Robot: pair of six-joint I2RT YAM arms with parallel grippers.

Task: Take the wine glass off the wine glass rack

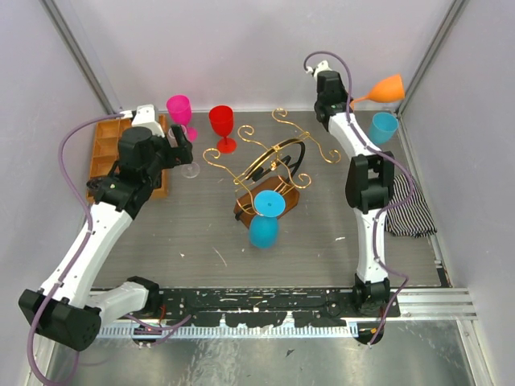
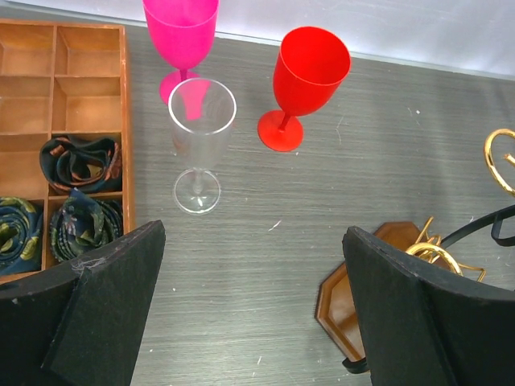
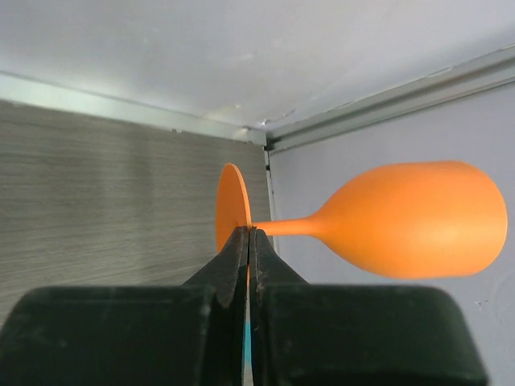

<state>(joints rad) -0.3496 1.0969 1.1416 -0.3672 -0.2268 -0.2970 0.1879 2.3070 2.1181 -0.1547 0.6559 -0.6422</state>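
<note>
Orange wine glass (image 3: 410, 219) held sideways near far-right corner, foot disc pinched in closed right gripper (image 3: 248, 241), well apart from wine glass rack (image 1: 273, 161) mid-table. Blue glass (image 1: 264, 221) at rack's near end. Left gripper (image 2: 253, 281) spread wide above table, near clear glass (image 2: 199, 129).

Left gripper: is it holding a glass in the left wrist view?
No, the left gripper is open and empty, and the clear glass stands free on the table beyond it.
</note>
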